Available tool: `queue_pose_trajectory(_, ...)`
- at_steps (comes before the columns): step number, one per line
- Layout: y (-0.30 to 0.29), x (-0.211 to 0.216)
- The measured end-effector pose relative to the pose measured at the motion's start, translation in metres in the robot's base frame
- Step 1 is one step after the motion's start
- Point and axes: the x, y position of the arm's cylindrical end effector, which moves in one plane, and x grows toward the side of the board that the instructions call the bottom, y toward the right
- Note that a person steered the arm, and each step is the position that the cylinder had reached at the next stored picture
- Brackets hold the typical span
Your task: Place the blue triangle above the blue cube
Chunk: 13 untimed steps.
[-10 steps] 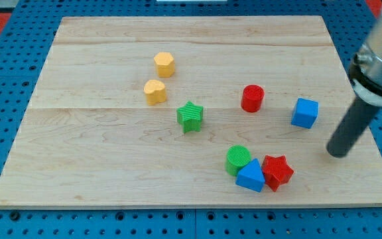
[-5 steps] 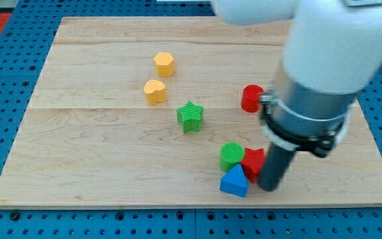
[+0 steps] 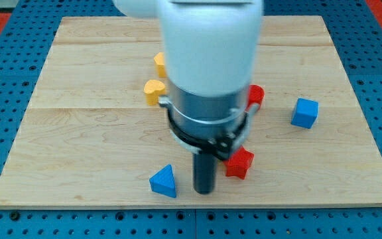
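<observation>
The blue triangle (image 3: 164, 181) lies near the board's bottom edge, left of centre. My tip (image 3: 204, 191) stands just to its right, a small gap apart. The blue cube (image 3: 304, 112) sits far off at the view's right, higher up the board. The arm's large white and grey body covers the middle of the board.
A red star (image 3: 239, 162) sits right of my rod. A red cylinder (image 3: 255, 95) peeks out at the arm's right. Two yellow blocks (image 3: 154, 91) (image 3: 158, 64) show at the arm's left. The green blocks are hidden behind the arm. The wooden board (image 3: 78, 133) lies on a blue pegboard.
My tip swept from the board's right edge leftward along the bottom. The blue triangle slid left, away from the red star. The arm now hides the green blocks and uncovers the blue cube.
</observation>
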Motion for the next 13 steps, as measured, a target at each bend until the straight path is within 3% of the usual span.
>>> queue_pose_trajectory(1,0.005,0.018)
queue_pose_trajectory(3,-0.118,0.0)
queue_pose_trajectory(4,-0.114,-0.03)
queue_pose_trajectory(6,-0.086,-0.03)
queue_pose_trajectory(9,-0.138,-0.126)
queue_pose_trajectory(11,-0.219,-0.201)
queue_pose_trajectory(12,-0.224,-0.248)
queue_pose_trajectory(13,-0.208,-0.262)
